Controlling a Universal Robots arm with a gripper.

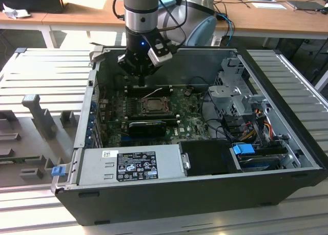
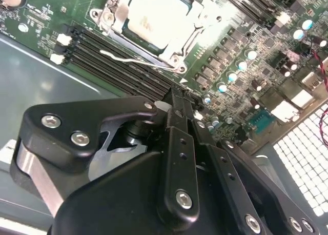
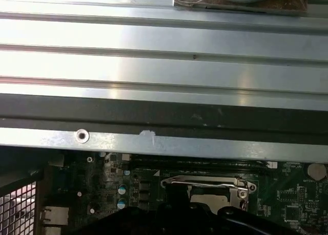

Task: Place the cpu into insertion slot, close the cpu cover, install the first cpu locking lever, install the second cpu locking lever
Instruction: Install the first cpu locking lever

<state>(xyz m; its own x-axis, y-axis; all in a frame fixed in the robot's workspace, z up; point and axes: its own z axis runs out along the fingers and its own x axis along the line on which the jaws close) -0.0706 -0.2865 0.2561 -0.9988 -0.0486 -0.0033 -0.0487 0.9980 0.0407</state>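
The cpu (image 2: 156, 19) lies pale and flat in the insertion slot (image 1: 145, 99) on the green motherboard, with the silver cpu cover (image 2: 114, 15) down around it. One thin wire locking lever (image 2: 136, 60) stands free along the socket's far side, seen as a pale line (image 1: 155, 91) in the exterior view. My black gripper (image 2: 174, 97) hovers just beside that side of the socket, over the memory slots, fingers drawn together with nothing between them. In the exterior view the gripper (image 1: 142, 84) hangs just behind the socket, close to the case's rear wall.
The open computer case (image 1: 169, 54) walls in the board. A black finned card (image 1: 147, 125) lies in front of the socket, a grey power supply (image 1: 130, 163) nearer still. A drive cage (image 1: 236, 91) and cables fill the exterior view's right. Memory slots (image 2: 102, 50) run beside the socket.
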